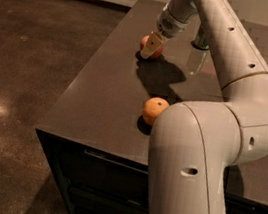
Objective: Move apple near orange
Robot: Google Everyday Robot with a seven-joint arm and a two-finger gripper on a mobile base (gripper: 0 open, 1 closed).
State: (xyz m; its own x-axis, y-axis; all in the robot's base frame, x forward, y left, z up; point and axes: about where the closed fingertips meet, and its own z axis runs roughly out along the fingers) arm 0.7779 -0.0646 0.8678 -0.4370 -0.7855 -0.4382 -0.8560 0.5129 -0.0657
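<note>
Apple (pixel 144 42) far on table (pixel 101 88), well apart from nearer orange (pixel 154 110); gripper (pixel 151 47) at it, whether clenched we can't tell. We judge it light, firm, rolls easily: grab across the middle.

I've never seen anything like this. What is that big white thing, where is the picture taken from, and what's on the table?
The big white shape is a robot arm, jointed like an elbow. There is only one view, looking down past the arm's near joints; where the camera sits is not known. The arm reaches across a dark table. At its tip is the gripper, its hand, down at a red apple on the far side. Whether it holds the apple cannot be told. An orange lies nearer, apart from the apple. A greenish container stands behind the arm, mostly hidden.
</note>
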